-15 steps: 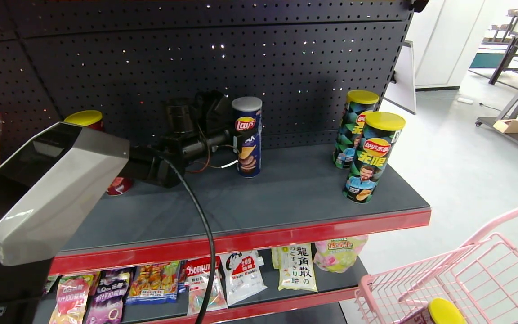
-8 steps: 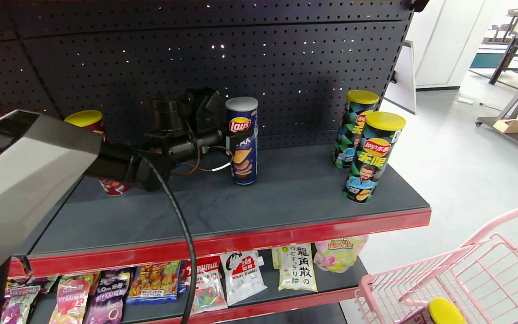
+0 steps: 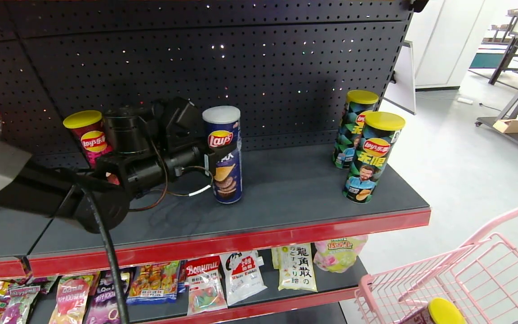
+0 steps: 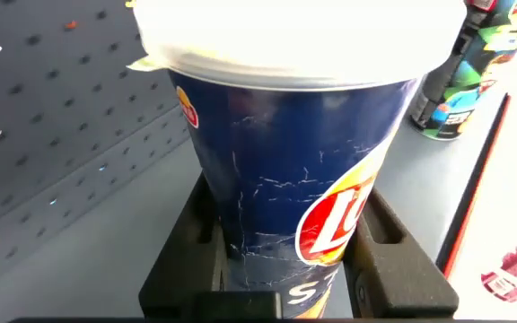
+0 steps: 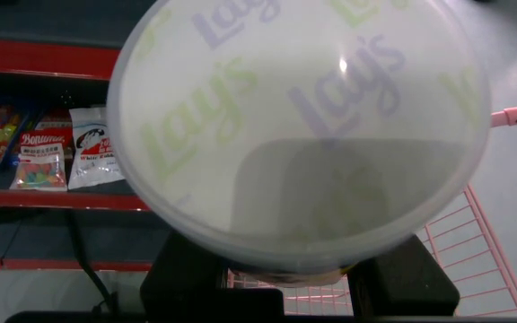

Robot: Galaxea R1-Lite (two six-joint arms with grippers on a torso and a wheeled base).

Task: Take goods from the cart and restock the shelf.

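A blue can (image 3: pixel 226 180) is clamped upright at the shelf (image 3: pixel 295 198) by the left claw (image 4: pixel 294 260), a clear-lidded can (image 5: pixel 303 135) by the right claw (image 5: pixel 294 283).

Round logo on blue can (image 3: pixel 226 173); printed labels on snack packets (image 3: pixel 241 276)

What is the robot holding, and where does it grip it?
The left gripper clamps the blue chip can around its mid-body; the right gripper grips a clear-lidded can by its sides, below the lid.
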